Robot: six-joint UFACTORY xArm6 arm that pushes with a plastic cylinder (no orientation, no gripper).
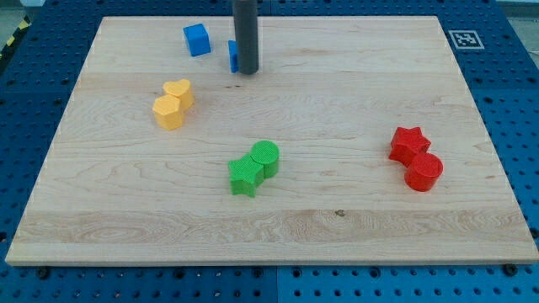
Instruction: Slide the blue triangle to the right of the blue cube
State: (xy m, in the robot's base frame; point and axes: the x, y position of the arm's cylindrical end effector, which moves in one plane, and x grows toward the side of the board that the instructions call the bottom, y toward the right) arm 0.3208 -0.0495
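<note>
A blue cube (pixel 196 39) sits near the view's top, left of centre. A second blue block, the blue triangle (pixel 232 55), lies just to its right and is mostly hidden behind my rod. My tip (pixel 246 71) rests on the board right against that block's right side. The two blue blocks stand a small gap apart.
A yellow heart (pixel 179 91) and a yellow hexagon (pixel 168 111) touch at the left. A green cylinder (pixel 265 156) and a green star (pixel 244 176) touch at centre. A red star (pixel 408 144) and a red cylinder (pixel 424 172) touch at right. An ArUco marker (pixel 465 39) sits at the top right corner.
</note>
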